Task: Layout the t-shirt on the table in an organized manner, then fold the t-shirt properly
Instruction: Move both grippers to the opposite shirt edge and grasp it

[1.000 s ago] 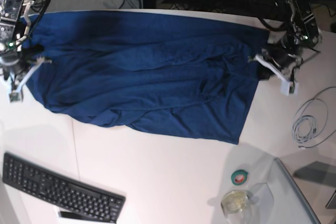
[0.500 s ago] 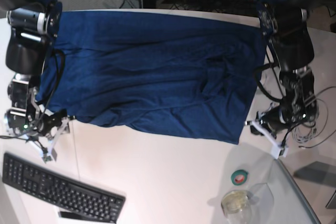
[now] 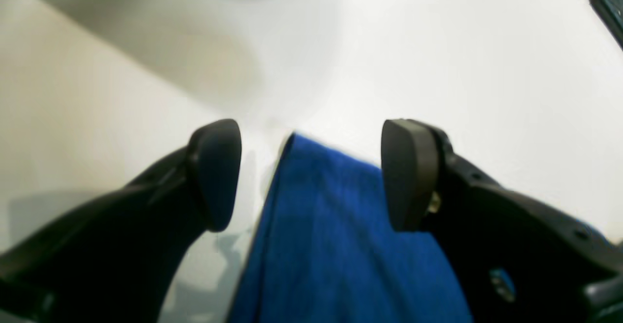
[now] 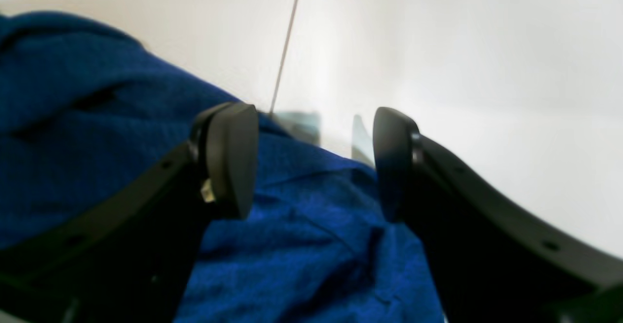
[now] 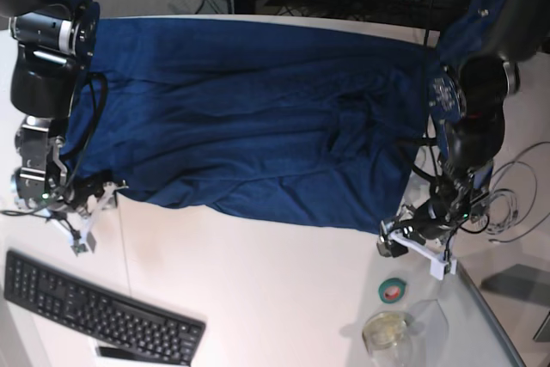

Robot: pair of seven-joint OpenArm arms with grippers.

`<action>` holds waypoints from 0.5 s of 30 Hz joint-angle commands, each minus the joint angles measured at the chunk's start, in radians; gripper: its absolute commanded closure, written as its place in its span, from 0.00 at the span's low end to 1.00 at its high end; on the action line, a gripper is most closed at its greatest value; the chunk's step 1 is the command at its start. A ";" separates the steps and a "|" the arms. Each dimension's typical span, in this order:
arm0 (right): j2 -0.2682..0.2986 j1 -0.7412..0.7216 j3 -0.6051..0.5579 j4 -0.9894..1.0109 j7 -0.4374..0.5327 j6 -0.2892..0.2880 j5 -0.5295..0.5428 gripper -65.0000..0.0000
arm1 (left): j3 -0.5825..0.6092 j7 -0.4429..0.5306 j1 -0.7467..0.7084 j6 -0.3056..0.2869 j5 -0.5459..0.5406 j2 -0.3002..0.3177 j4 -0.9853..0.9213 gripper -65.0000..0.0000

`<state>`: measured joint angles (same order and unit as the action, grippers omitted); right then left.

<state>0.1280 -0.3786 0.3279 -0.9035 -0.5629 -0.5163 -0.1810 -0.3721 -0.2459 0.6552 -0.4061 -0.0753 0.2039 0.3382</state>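
The dark navy t-shirt (image 5: 249,118) lies spread and creased across the far half of the white table (image 5: 258,290). My left gripper (image 5: 411,248) is at its near right corner. In the left wrist view it (image 3: 311,172) stands open, and the t-shirt (image 3: 331,235) corner lies on the table between the fingers, unclamped. My right gripper (image 5: 93,212) is at the near left corner. The right wrist view shows it (image 4: 314,162) open above rumpled t-shirt (image 4: 97,143) fabric, next to the table's dark seam (image 4: 287,36).
A black keyboard (image 5: 94,307) lies at the near left. Near the left gripper are a green tape roll (image 5: 394,290), a glass jar (image 5: 384,330) and the grey glassy panel (image 5: 494,324). A coiled white cable (image 5: 516,204) lies at the right edge.
Both arms came from the shirt's side edges down to its near corners. In the last half second the left gripper shifted down and inward onto the near right corner.
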 commanded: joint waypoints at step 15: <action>0.009 0.082 0.003 -0.147 0.019 -0.005 0.011 0.45 | 0.000 0.119 -0.058 0.115 0.134 -0.004 -0.093 0.50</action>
<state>0.1280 -0.2756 0.3279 -1.0355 -0.5560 -0.5167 -0.1806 -0.3717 -0.0784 0.5953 -0.2943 0.0528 0.1955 0.2451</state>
